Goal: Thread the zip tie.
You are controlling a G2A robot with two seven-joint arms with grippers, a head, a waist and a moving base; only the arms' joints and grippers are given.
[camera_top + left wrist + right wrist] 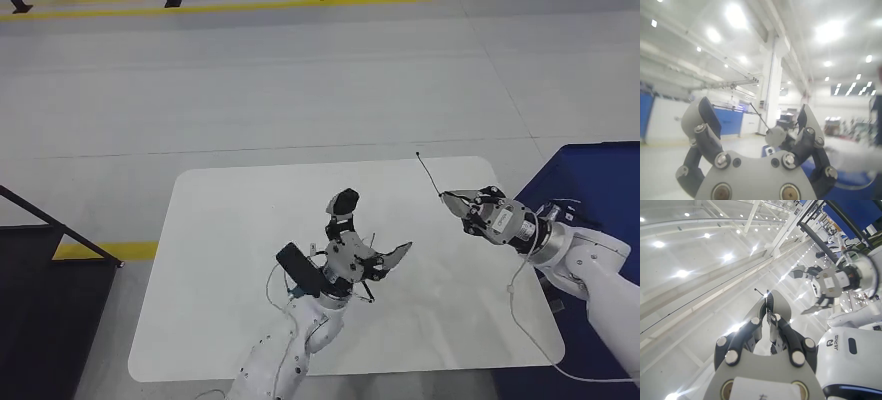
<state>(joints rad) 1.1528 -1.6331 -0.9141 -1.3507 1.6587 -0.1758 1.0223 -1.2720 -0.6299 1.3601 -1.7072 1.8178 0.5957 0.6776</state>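
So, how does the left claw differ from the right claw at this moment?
The left claw is open, fingers spread wide; the right claw is shut. The left claw holds nothing; the right claw pinches the black zip tie, which sticks out past its tips. The left claw is over the middle of the table; the right claw near its edge. Both share the same grey build.

Thin black zip tie (429, 174), straight, aslant
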